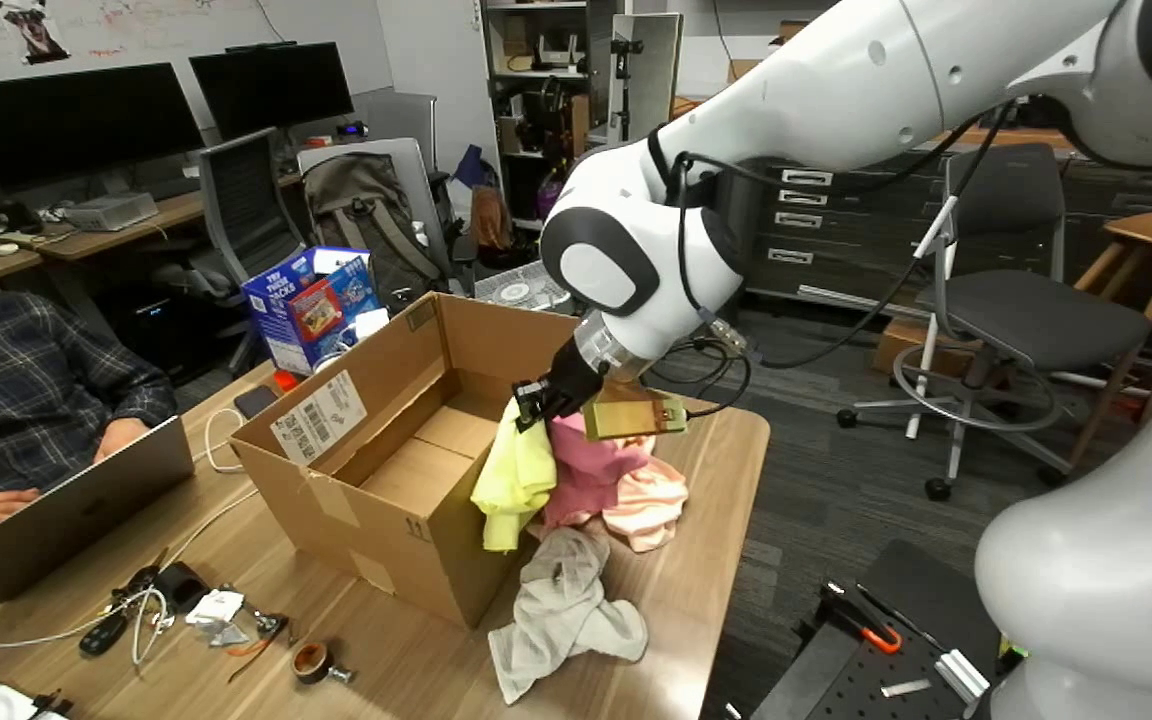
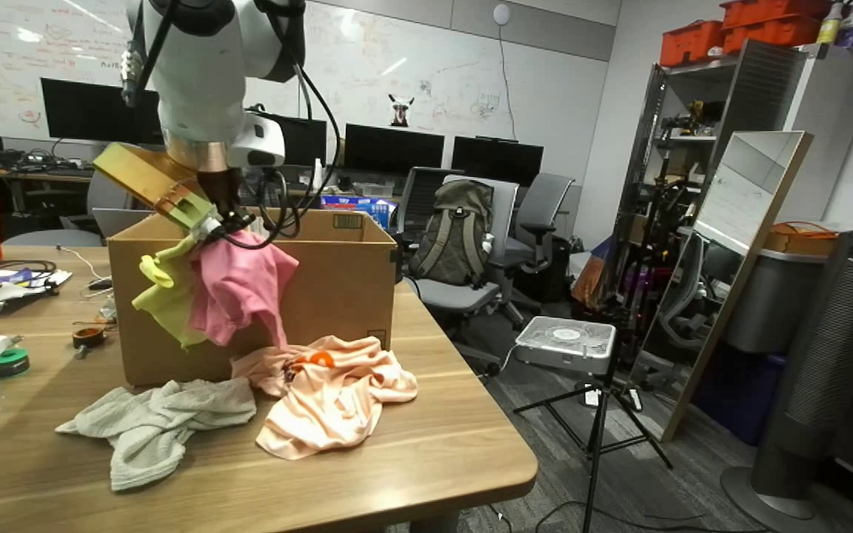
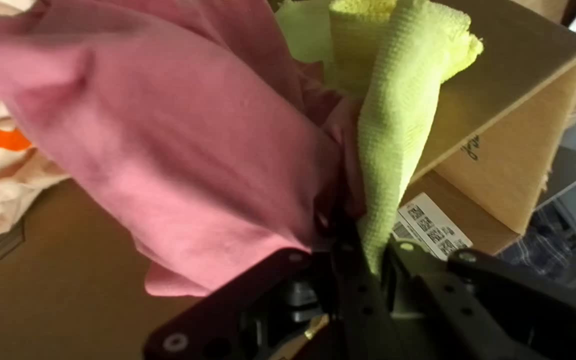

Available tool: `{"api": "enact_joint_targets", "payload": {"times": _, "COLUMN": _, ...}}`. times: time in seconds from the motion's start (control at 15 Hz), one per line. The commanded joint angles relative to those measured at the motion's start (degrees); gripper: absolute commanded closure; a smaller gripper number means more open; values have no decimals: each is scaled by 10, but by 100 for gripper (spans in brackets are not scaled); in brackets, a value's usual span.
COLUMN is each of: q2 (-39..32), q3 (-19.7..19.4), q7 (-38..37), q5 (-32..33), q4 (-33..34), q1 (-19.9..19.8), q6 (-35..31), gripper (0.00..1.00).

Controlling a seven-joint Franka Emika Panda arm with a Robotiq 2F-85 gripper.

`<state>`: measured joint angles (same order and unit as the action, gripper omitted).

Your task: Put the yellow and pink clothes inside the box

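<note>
Bunched yellow cloth (image 1: 516,485) and pink cloth (image 1: 586,470) both hang from my gripper (image 1: 528,402), which is shut on them. In the wrist view the yellow cloth (image 3: 398,130) runs up between the fingertips, while the pink cloth (image 3: 193,140) gathers at the left finger and covers much of the picture. The brown cardboard box (image 1: 386,540) stands with its top uncovered and a white label on an inner wall. In an exterior view both cloths dangle outside the box wall (image 2: 345,289), close to its rim and above the table. The fingertips are partly hidden by cloth.
A peach cloth (image 2: 330,403) and a grey cloth (image 2: 167,422) lie on the table beside the box. Beyond it stands a blue printed carton (image 1: 311,310). A person works at a laptop (image 1: 86,505); a tape roll (image 1: 311,660) and cables lie nearby.
</note>
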<state>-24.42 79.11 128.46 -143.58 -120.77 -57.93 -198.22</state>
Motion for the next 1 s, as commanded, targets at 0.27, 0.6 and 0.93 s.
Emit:
{"api": "enact_joint_targets", "payload": {"times": 0.27, "q2": -15, "q3": 271, "q7": -92, "q5": 63, "q4": -5, "q1": -217, "q6": -6, "gripper": 93}}
{"api": "enact_joint_targets", "payload": {"times": 0.6, "q2": -45, "q3": 408, "q7": -237, "q5": 199, "q4": -28, "q1": -279, "q6": -42, "gripper": 94}}
{"api": "enact_joint_targets", "payload": {"times": 0.93, "q2": -59, "q3": 464, "q7": -385, "q5": 342, "q4": -53, "q1": -239, "q6": -108, "gripper": 94}}
